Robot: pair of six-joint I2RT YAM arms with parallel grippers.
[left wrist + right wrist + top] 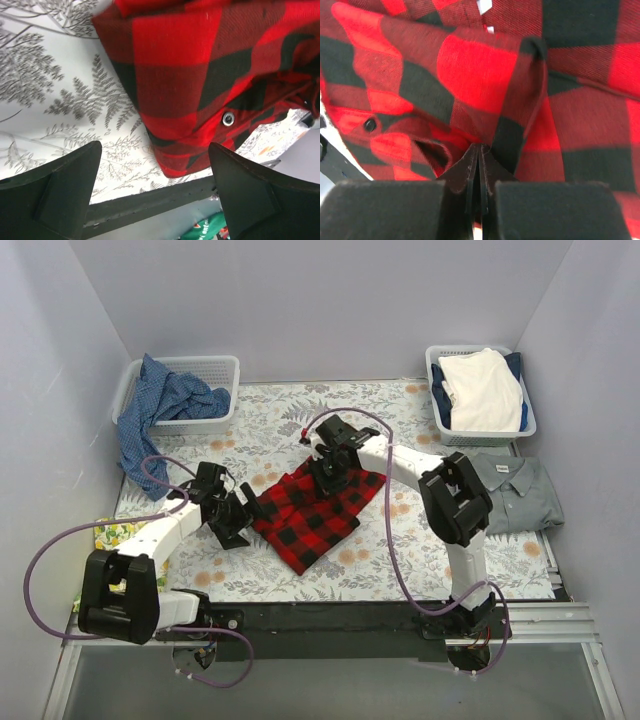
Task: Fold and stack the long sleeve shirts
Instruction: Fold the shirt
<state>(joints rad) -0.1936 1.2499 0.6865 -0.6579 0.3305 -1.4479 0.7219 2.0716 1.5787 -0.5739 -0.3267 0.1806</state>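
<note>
Top view: plaid shirt [318, 512] lies bunched mid-counter [270, 430], skewed, long axis running from near left to far right. Grey shirt [515, 490] lies flat at the right edge, in front of the right basket [480, 390] of cream and navy cloth. Left basket [190, 390] spills blue cloth. Left claw [237, 523] sits just beside the plaid's left edge; right claw [330, 480] is down on its far end. Left wrist: left claw [154, 147] spread wide, nothing between the fingers [65, 185]; the plaid's [200, 60] hem corner with a metal snap [228, 118] lies ahead, apart from them, on fern-print counter [60, 85]. Right wrist: right claw [479, 160] closed tight, tips pinching a raised fold of the plaid [480, 70]; a dark button [369, 124] shows to the left.
</note>
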